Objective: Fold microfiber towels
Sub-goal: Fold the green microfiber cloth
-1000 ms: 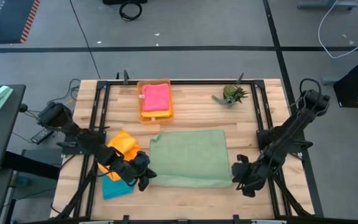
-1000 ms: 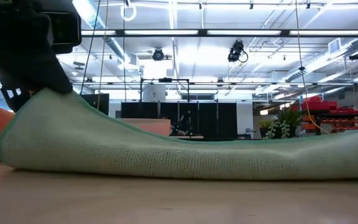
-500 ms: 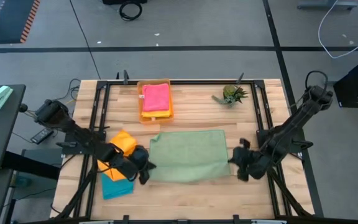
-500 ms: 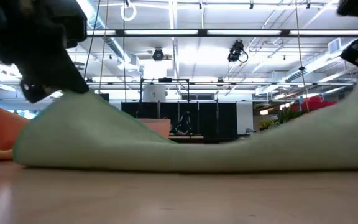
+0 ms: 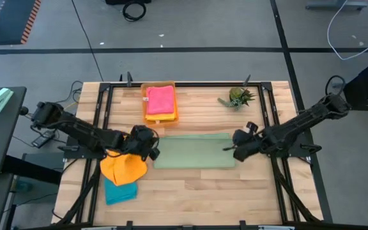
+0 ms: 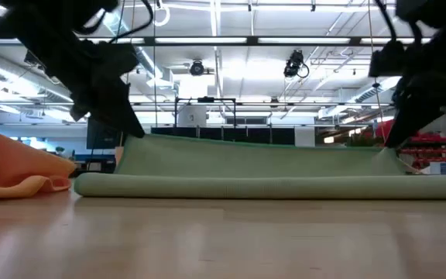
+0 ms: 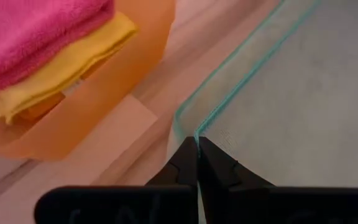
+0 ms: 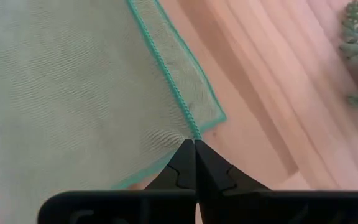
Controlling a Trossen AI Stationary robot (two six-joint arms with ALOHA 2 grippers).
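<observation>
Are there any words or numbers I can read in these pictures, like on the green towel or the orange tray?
No readable text: no words, numbers or labels show in any view.
The green towel, held by the left gripper and the right gripper, is plain.
The orange tray and the pink towel in it carry no writing.
The red things far back in the room are too small to read.

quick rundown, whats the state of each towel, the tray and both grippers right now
sage green towel: folded in half on the table, top layer's corners pinched.
left gripper: shut on the towel's corner.
right gripper: shut on its other corner.
orange towel: crumpled, loose.
teal towel: partly under the orange one.
pink towel: folded, stacked on the yellow towel.
orange tray: holding that stack.
</observation>
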